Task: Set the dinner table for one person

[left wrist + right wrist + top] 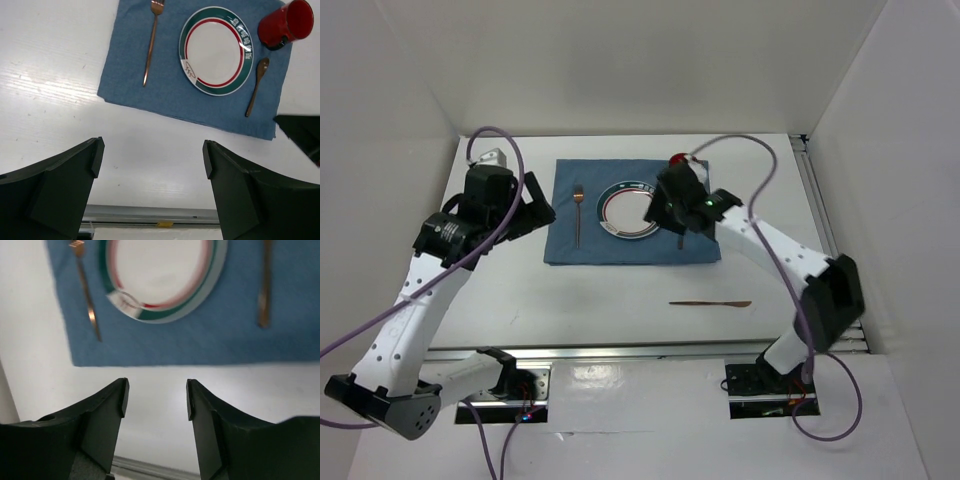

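Observation:
The white dinner table [620,290] carries a blue placemat [620,245]. On the mat lie a copper fork [578,208] at the left, a white plate [625,212] with a green and red rim, a spoon [681,241] at the right and a red mug [677,159] at the far right corner. A copper knife [710,303] lies on the bare table in front of the mat. My left gripper [535,212] is open and empty, held high left of the mat. My right gripper [665,210] is open and empty, high over the plate's right side, partly hiding the mug and spoon.
Aluminium rails run along the near edge [620,352] and the right edge [820,220]. White walls close in the back and both sides. Purple cables [510,140] loop above both arms. A small dark fitting [490,157] sits at the back right corner.

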